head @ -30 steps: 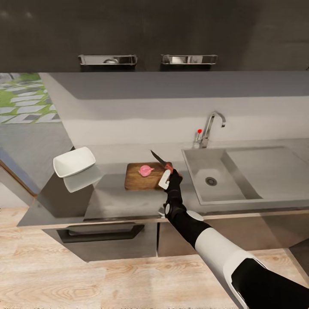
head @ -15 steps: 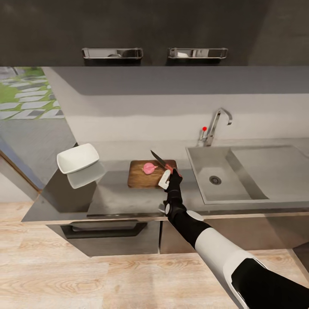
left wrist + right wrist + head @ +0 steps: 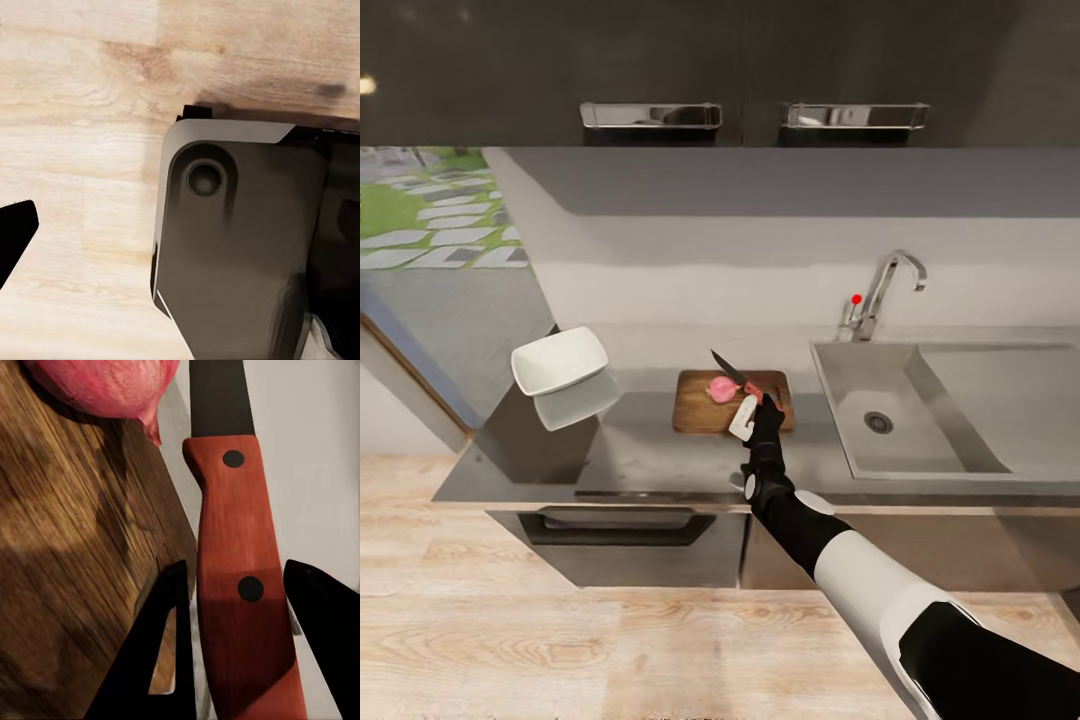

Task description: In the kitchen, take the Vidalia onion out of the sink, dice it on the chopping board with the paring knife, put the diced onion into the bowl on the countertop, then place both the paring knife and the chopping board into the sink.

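Over the chopping board [image 3: 700,412], my right gripper [image 3: 752,400] pinches the paring knife [image 3: 238,547] by its handle, blade angled toward the onion [image 3: 722,388] for dicing.

Chopping board [image 3: 700,408]: dark brown wood, visible grain, matt. Paring knife [image 3: 241,562]: handle seen as smooth red material with two dark rivets; blade dark and matt. Onion [image 3: 722,389]: pink skin with slight sheen. Bowl [image 3: 559,360]: glossy white, mirrored in the countertop [image 3: 650,450], which is rendered as grey, slightly reflective metal. Sink [image 3: 950,420]: matt grey steel; tap [image 3: 888,288] polished chrome. Floor [image 3: 560,640]: pale wood, grain visible.
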Available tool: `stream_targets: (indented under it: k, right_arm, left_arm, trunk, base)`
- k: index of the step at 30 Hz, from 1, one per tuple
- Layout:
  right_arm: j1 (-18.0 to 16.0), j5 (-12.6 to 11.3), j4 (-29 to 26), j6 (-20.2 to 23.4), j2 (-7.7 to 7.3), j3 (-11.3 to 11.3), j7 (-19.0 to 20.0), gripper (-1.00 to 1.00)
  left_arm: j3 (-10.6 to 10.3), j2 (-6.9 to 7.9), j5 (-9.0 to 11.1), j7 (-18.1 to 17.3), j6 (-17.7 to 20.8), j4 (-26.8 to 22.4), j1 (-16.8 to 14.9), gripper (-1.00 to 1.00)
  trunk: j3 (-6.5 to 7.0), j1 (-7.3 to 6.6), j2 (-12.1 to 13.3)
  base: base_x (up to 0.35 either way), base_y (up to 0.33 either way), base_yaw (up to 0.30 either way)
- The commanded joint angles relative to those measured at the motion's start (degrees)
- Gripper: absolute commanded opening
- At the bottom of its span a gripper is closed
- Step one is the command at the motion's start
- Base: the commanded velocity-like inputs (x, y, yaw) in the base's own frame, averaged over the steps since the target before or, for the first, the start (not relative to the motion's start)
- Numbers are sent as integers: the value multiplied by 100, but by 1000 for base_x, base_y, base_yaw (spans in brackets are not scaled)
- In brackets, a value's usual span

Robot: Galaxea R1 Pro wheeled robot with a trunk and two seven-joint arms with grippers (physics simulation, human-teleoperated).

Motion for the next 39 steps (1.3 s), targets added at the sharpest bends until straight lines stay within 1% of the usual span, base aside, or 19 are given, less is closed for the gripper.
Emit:
stream_targets:
  k: [1,39]
  right_arm:
    - [-6,39,4,49,0,20,-14,-100]
    - [-6,36,23,56,0,20,-14,-100]
  left_arm:
    - [-49,6,54,38,13,-10,-1,100]
    - [-49,6,54,38,13,-10,-1,100]
  trunk:
    - [-13,3,-10]
    - [-18,3,-10]
  base:
    - [0,0,94]
    - [0,0,4]
